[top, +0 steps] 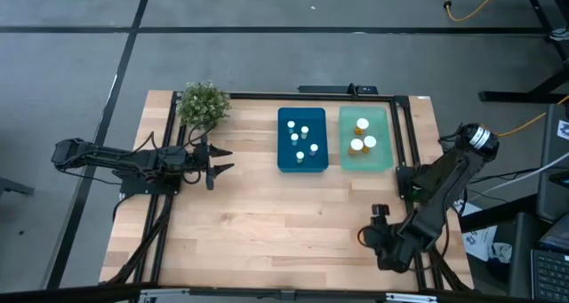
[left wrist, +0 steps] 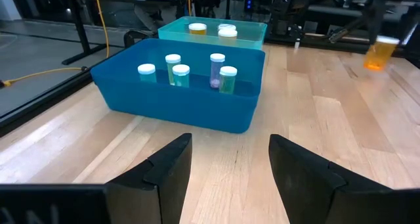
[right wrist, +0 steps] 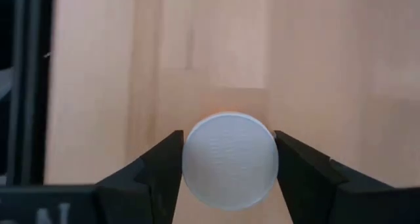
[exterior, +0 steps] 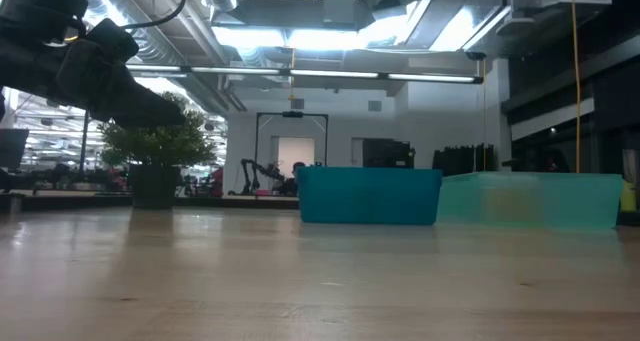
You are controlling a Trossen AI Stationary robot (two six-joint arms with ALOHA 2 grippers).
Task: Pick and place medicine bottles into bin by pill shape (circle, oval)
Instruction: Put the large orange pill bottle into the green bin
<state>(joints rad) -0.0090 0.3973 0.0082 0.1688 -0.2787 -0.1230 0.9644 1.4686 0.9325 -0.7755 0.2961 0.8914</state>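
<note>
My right gripper (right wrist: 230,161) is near the table's front right (top: 380,212), shut on a medicine bottle with a white cap (right wrist: 230,159). The left wrist view shows this bottle's orange body (left wrist: 379,53). Several small white-capped bottles (top: 300,136) stand upright in the blue bin (top: 283,161). Three orange bottles (top: 361,139) stand in the teal bin (top: 388,152). My left gripper (top: 227,159) is open and empty at the table's left, pointing toward the bins (left wrist: 230,165). My right gripper pinches the bottle at its white cap, one finger (right wrist: 161,168) on each side of the cap's round edge (right wrist: 190,161). The fingers point down from above. The bottle hangs upright below them; whether its base touches the table I cannot tell.
A potted plant (top: 204,105) stands at the far left, just behind my left gripper. The two bins sit side by side at the table's far middle (exterior: 368,196) (exterior: 530,201). Bare wood lies between the arms (top: 293,223). A black frame rail (top: 402,134) runs along the right side.
</note>
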